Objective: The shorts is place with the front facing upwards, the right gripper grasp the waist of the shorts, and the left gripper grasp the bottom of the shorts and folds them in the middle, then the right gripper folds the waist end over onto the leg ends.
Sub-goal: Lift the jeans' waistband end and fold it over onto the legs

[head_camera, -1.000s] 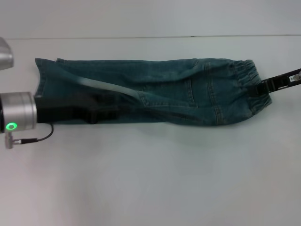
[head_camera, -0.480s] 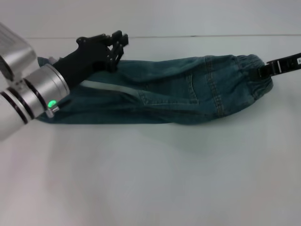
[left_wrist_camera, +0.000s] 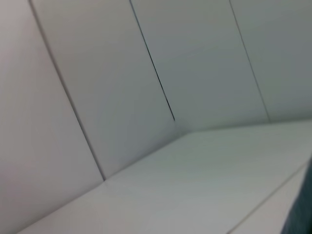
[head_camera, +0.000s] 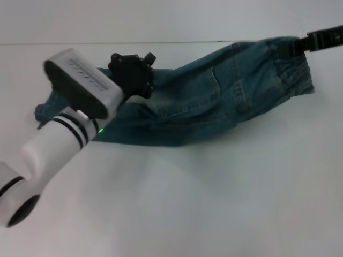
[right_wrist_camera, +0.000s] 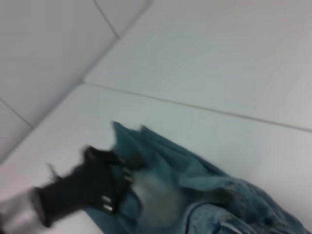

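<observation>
The blue denim shorts (head_camera: 214, 96) lie folded lengthwise into a narrow strip across the far part of the white table (head_camera: 214, 203). Their elastic waist end is lifted off the table at the far right, with my right gripper (head_camera: 306, 44) shut on it. The leg ends rest on the table at the left. My left gripper (head_camera: 134, 72) sits at the far edge of the leg part, its arm slanting in front. In the right wrist view the left gripper (right_wrist_camera: 109, 178) lies against the leg fabric of the shorts (right_wrist_camera: 204, 200).
The left arm's white forearm (head_camera: 59, 139) slants across the near left of the table and hides part of the leg ends. Grey wall panels (left_wrist_camera: 122, 73) stand behind the table. A sliver of denim (left_wrist_camera: 303, 214) shows in the left wrist view.
The right gripper has lifted the waist end up and away, tilting the shorts. The left gripper swung level across the legs and is now at the far edge.
</observation>
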`<action>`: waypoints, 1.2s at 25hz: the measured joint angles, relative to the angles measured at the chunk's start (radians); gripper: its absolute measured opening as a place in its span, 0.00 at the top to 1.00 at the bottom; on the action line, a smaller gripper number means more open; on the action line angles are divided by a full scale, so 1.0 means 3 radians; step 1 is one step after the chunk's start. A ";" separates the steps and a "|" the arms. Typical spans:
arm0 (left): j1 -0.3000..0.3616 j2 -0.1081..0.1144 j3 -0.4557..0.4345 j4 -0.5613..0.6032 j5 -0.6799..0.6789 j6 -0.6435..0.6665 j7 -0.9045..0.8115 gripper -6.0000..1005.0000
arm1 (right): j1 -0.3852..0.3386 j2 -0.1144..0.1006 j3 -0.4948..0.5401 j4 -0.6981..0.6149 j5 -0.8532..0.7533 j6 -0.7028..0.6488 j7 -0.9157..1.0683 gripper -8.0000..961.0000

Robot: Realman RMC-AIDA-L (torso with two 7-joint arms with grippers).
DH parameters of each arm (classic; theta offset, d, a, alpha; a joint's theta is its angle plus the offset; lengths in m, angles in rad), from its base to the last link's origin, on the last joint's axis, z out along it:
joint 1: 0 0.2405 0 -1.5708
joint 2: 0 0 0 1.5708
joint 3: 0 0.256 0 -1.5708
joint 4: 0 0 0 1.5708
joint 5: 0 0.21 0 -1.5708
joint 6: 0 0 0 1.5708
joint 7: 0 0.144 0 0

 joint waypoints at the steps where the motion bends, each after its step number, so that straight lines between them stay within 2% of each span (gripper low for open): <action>1: -0.0041 -0.0001 -0.0091 -0.0073 -0.0003 -0.0050 0.0177 1.00 | 0.0003 -0.0001 0.0004 -0.0036 0.0052 -0.0044 0.0009 0.94; 5: -0.0128 -0.0002 -0.0435 -0.0266 0.0019 -0.0218 0.0732 0.99 | 0.0009 -0.0009 0.0012 -0.0205 0.0217 -0.0200 0.0091 0.94; 10: -0.0206 -0.0003 -0.0486 -0.0410 0.0137 -0.0439 0.0943 0.99 | 0.0040 -0.0022 0.0020 -0.0295 0.0308 -0.0273 0.0150 0.94; 18: -0.0294 -0.0002 -0.0517 -0.0633 0.0281 -0.0494 0.0923 0.99 | 0.0111 -0.0023 0.0021 -0.0308 0.0464 -0.0405 0.0176 0.94; 23: -0.0328 -0.0002 -0.0570 -0.0744 0.0517 -0.0479 0.0656 0.99 | 0.0120 -0.0022 0.0021 -0.0375 0.0557 -0.0451 0.0188 0.94; 27: -0.0337 -0.0002 -0.0718 -0.0806 0.0812 -0.0455 0.0420 0.99 | 0.0125 -0.0020 0.0037 -0.0408 0.0575 -0.0486 0.0194 0.94; 28: -0.0331 -0.0002 -0.0924 -0.0869 0.1071 -0.0463 0.0370 0.99 | 0.0126 -0.0020 0.0043 -0.0415 0.0575 -0.0486 0.0196 0.94; 30: -0.0320 -0.0002 -0.1042 -0.0914 0.1199 -0.0474 0.0369 0.99 | 0.0126 -0.0019 0.0054 -0.0418 0.0576 -0.0486 0.0198 0.94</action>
